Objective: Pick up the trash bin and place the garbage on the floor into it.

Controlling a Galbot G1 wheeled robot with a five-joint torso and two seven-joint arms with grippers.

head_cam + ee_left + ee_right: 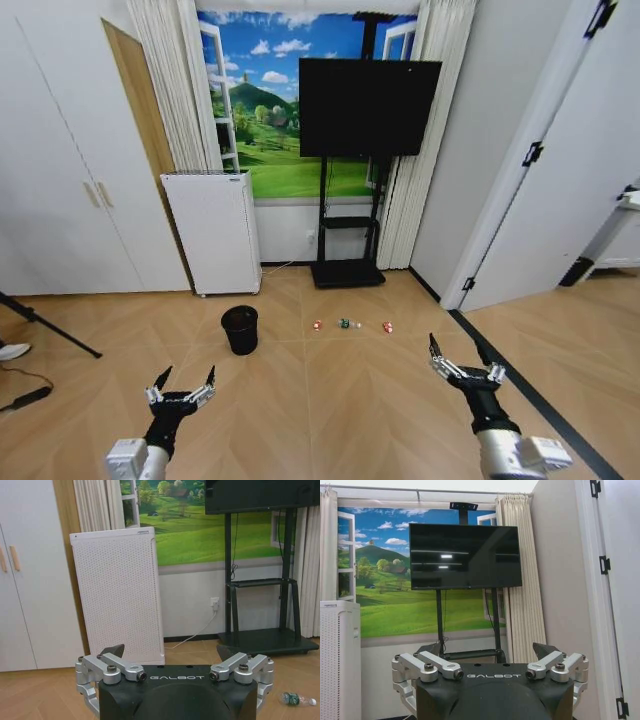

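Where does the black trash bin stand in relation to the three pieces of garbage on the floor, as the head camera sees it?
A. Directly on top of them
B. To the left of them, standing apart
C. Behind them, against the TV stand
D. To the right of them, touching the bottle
B. In the head view the trash bin stands upright on the floor, left of the garbage, with bare parquet between them.

A small black round trash bin [240, 329] stands upright and open-topped on the tan herringbone floor [330, 400], left of frame centre. To its right, well apart, the garbage lies in a short row: a red-and-white piece [317, 325], a green-and-clear bottle [348, 324] on its side, another red-and-white piece [387, 327].
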